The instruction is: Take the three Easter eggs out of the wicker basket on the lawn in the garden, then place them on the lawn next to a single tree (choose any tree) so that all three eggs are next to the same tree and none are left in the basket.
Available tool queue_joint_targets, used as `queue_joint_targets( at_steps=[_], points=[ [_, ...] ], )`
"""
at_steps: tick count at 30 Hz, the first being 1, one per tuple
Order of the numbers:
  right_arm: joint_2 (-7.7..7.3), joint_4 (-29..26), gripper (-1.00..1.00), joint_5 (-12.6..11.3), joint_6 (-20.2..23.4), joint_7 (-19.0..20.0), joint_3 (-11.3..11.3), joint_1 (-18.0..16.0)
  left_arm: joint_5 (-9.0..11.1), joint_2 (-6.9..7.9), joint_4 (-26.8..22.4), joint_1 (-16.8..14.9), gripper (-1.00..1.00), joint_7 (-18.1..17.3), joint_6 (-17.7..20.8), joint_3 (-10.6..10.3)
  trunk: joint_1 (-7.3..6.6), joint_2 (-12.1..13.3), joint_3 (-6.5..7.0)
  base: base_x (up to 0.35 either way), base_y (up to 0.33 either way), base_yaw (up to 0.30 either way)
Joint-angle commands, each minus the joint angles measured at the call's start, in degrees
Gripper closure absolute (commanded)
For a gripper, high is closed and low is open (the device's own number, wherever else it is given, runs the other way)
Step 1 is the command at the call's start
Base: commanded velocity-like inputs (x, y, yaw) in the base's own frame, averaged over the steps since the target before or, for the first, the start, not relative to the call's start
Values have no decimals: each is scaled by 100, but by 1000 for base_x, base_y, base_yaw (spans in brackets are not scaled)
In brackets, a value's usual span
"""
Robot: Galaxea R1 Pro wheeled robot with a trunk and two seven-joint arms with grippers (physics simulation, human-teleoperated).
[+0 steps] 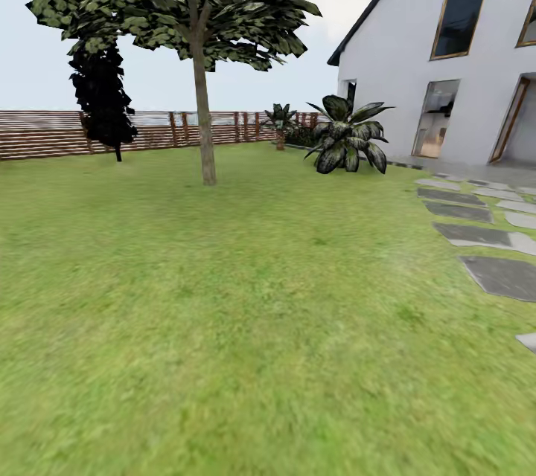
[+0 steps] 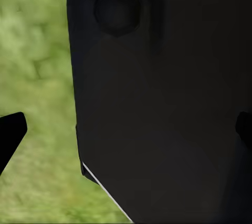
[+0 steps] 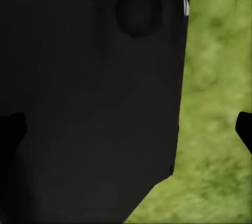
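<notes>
The lawn spreads green and flat across the head view. A tree with a straight grey-brown trunk and a wide leafy crown stands on it at the far left of centre. The Easter eggs and the wicker basket are out of view. In the left wrist view my left gripper is open, its dark fingertips at the frame's edges, with a black part of the robot's body and grass behind. My right gripper is open the same way, one fingertip over grass.
A black-foliage tree stands by the wooden fence at the back left. A broad-leaved plant grows before the white house. Grey stepping stones run along the right.
</notes>
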Motion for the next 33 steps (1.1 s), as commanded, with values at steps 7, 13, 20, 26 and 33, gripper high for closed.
queue_joint_targets(
  at_steps=[7,13,20,26,33],
  points=[
    [-144,-197,-100,-67,-187,-61,-5,-199,4,59,-27,79,-100,18,-71,-10,0,-2,-3,0,0,0],
    [-157,-393,-100,-78,-379,-61,-20,-397,9,198,-28,78,-100,18,-70,-11,0,-2,-14,0,0,155],
    [-152,-521,-100,-62,-604,-54,-9,-627,9,211,-27,78,-100,18,-70,-17,0,-2,-35,0,0,270],
    [-149,-519,-100,-59,-721,-53,-9,-730,8,211,-29,78,-100,18,-70,-15,0,-2,-53,0,0,273],
    [-149,-519,-100,-60,-721,-53,-9,-731,9,211,-27,78,-100,18,-70,-16,0,-2,-74,0,0,274]
  ],
)
